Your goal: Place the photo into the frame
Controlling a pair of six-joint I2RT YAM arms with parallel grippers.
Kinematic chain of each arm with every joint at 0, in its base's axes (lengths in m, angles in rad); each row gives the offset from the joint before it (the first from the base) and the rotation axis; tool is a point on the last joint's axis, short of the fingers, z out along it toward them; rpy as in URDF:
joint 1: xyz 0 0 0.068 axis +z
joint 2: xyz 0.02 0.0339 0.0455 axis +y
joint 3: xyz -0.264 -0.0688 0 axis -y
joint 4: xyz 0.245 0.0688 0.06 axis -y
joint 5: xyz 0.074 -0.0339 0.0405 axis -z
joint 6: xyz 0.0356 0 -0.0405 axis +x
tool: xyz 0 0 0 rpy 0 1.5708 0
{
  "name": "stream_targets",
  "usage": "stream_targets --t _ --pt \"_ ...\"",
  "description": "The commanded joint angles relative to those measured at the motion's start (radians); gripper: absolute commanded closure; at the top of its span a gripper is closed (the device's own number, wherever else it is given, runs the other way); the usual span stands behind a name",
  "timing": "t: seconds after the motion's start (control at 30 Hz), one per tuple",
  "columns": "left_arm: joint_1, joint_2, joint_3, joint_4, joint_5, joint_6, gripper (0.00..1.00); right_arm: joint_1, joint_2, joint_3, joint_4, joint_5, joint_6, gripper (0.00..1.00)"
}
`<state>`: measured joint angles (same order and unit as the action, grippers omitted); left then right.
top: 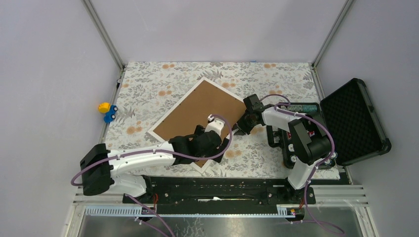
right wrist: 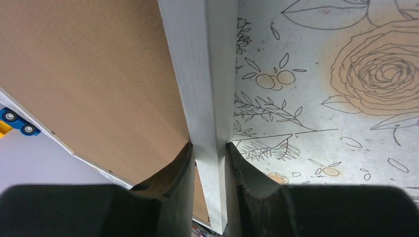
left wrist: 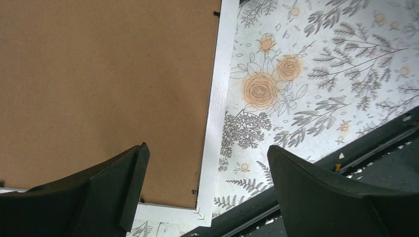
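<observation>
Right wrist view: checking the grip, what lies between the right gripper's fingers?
The frame, its white edge touched by both fingers; the right wrist view shows it.

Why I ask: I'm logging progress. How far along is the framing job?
Done: brown backing board sits in the face-down frame; no photo visible, so unclear if it's inside. In hand: right gripper pinches the frame's edge; left gripper hovers open. Left: checking for the photo.

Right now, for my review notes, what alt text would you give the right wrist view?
The right gripper pinches the edge of the white frame between its black fingers. A brown backing board lies left of it, flowered cloth right, and a blue toy at far left.
</observation>
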<state>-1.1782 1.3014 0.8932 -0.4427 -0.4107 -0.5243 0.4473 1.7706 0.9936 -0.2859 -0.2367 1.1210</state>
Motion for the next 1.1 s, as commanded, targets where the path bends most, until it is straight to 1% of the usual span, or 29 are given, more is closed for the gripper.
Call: stream_targets --t 0.0,0.1,0.17,0.23,0.3,0.37,0.43,0.5,0.67,0.83,1.07 --pt "-0.004 0.047 0.038 0.034 -0.033 0.001 0.01 0.011 -0.01 -0.003 -0.035 0.053 0.028 1.0" --pt "-0.031 0.101 0.066 0.021 -0.081 0.018 0.01 0.011 -0.032 0.022 -0.065 0.049 0.027 1.0" --pt "-0.072 0.16 0.105 -0.002 -0.142 0.036 0.01 0.011 -0.052 0.037 -0.076 0.04 0.034 1.0" --pt "-0.122 0.245 0.163 -0.052 -0.221 0.048 0.01 0.01 -0.069 0.046 -0.077 0.029 0.04 1.0" --pt "-0.173 0.368 0.235 -0.13 -0.327 0.04 0.02 0.011 -0.075 0.063 -0.097 0.025 0.039 1.0" --pt "-0.2 0.467 0.296 -0.198 -0.407 0.029 0.01 0.011 -0.073 0.08 -0.115 0.004 0.036 1.0" --pt "-0.217 0.546 0.341 -0.253 -0.467 0.013 0.02 0.011 -0.077 0.08 -0.12 -0.018 0.039 1.0" --pt "-0.224 0.589 0.355 -0.261 -0.497 0.021 0.02 0.011 -0.089 0.08 -0.119 -0.027 0.044 1.0" --pt "-0.225 0.657 0.373 -0.29 -0.576 0.034 0.02 0.011 -0.104 0.091 -0.125 -0.043 0.041 1.0" --pt "-0.232 0.653 0.374 -0.287 -0.578 0.086 0.02 0.01 -0.113 0.096 -0.132 -0.055 0.038 1.0" --pt "-0.244 0.679 0.348 -0.275 -0.624 0.157 0.01 0.008 -0.123 0.13 -0.156 -0.069 0.032 1.0"
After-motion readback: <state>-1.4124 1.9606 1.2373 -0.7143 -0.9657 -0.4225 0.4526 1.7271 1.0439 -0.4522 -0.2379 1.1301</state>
